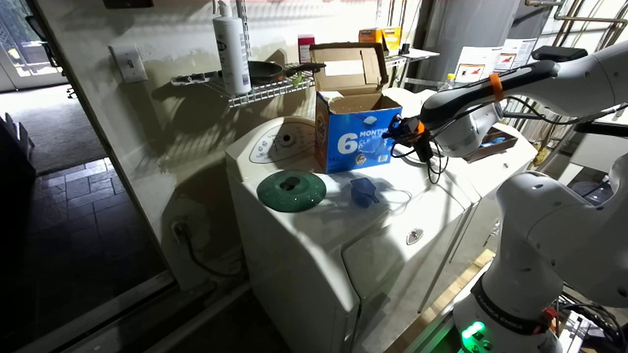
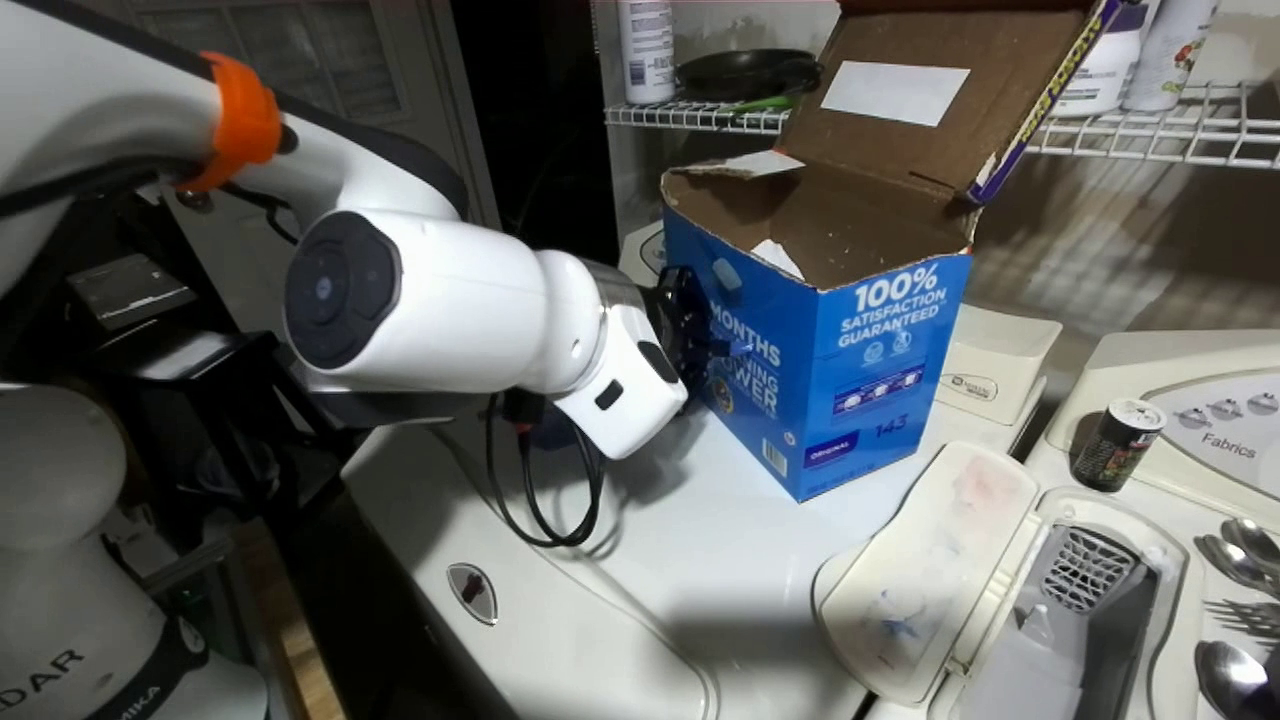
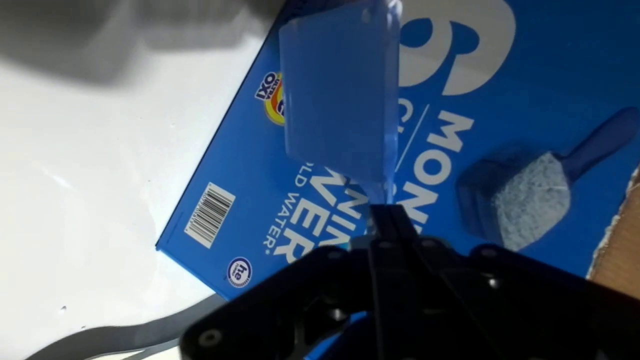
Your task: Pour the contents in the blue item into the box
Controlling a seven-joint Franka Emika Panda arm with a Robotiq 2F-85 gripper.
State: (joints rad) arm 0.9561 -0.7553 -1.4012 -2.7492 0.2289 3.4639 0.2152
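The light-blue translucent blue item (image 3: 340,100) hangs from my gripper (image 3: 392,207), whose fingers are shut on its narrow end. In the wrist view it covers part of the box's "6" panel. It also shows faintly against the box in an exterior view (image 1: 380,146), and as a small blue tip in an exterior view (image 2: 742,348). Its contents cannot be seen. The box (image 1: 338,152) stands on the white washer with its lid raised and its top open, also seen in an exterior view (image 2: 880,380). My gripper (image 1: 388,135) is in front of the blue panel, below the rim.
A green disc (image 1: 292,191) lies on the washer, beside a blue patch (image 1: 362,192) that looks like a tinted shadow. A wire shelf (image 1: 274,93) holds a bottle and a pan. An open dispenser (image 2: 930,580), a can (image 2: 1115,445) and cutlery stand to the right of the box.
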